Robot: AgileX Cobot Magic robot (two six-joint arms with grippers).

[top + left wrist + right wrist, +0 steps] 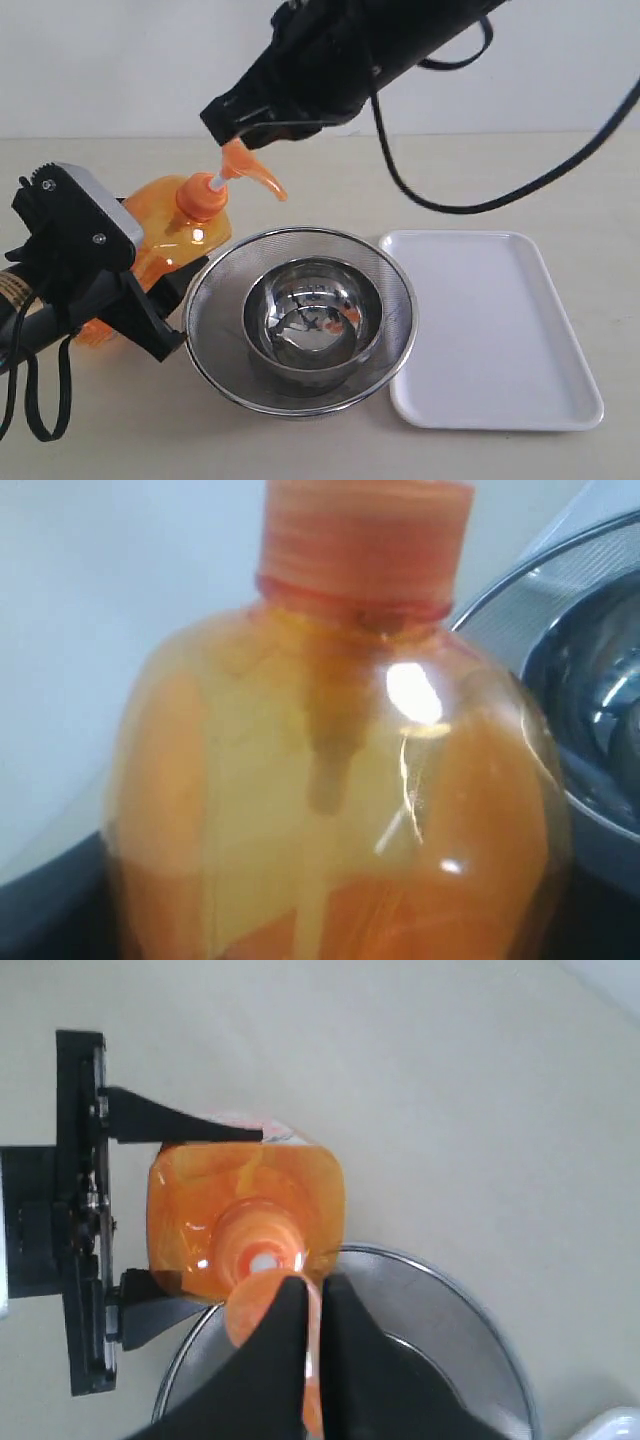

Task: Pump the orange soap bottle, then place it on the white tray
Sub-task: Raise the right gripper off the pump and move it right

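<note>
The orange soap bottle (185, 225) leans over the table at the left, its neck tipped toward the strainer. My left gripper (150, 300) is shut on the bottle's body, one black finger (190, 1125) on each flat side. Orange liquid shows low in the left wrist view, where the orange soap bottle (340, 810) is very close. My right gripper (232, 125) comes down from above, its fingers nearly together and resting on top of the orange pump head (250, 170). The spout shows through the narrow gap of my right gripper (313, 1295). The white tray (490, 330) lies at the right with nothing on it.
A round steel mesh strainer (210, 275) holding a steel bowl (315, 320) stands between bottle and tray, touching the tray's left rim. The pump spout hangs over the strainer's far-left rim. The right arm's black cable (420, 195) loops above the table.
</note>
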